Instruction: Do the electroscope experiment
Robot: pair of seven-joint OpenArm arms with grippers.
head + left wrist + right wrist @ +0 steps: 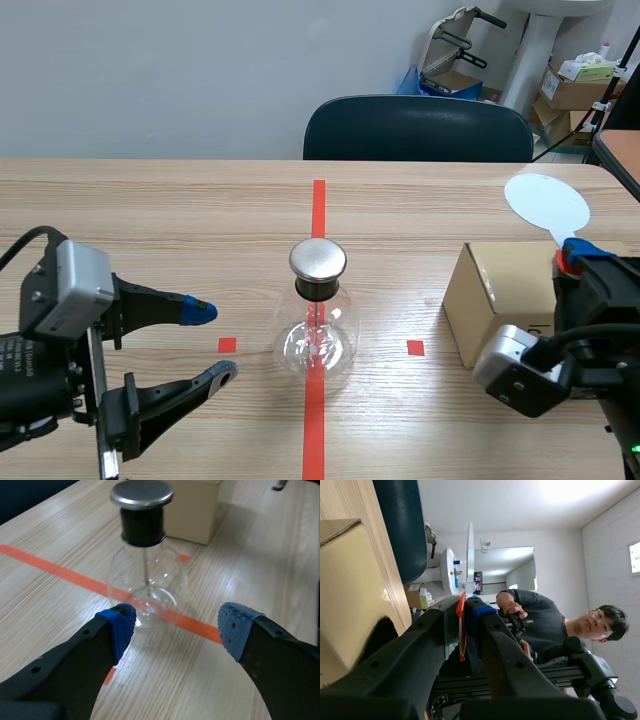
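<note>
Electroscope (318, 315): a clear round glass flask with a black stopper, a flat metal cap (318, 258) and a thin rod running down inside. It stands upright at mid-bench, on the red tape line that runs from the near edge to the far edge. A small tape square lies on either side.

Left jaws: part open, low over the near left part of the bench. Blue pads (120, 625) are aimed at the flask but stop short of it, no contact. In the left wrist view the flask stands just ahead of the gap.

Right jaws: clamped on the red handle (461, 625) of a paddle (545, 203). Its white disc is raised toward the far right corner, well apart from the electroscope.

Cardboard box (500, 295): sits near the right edge, under and beside the right arm.

Dark chair (418, 128): stands beyond the far edge.

Person (545, 625): in a dark shirt, seen past the right jaws.
</note>
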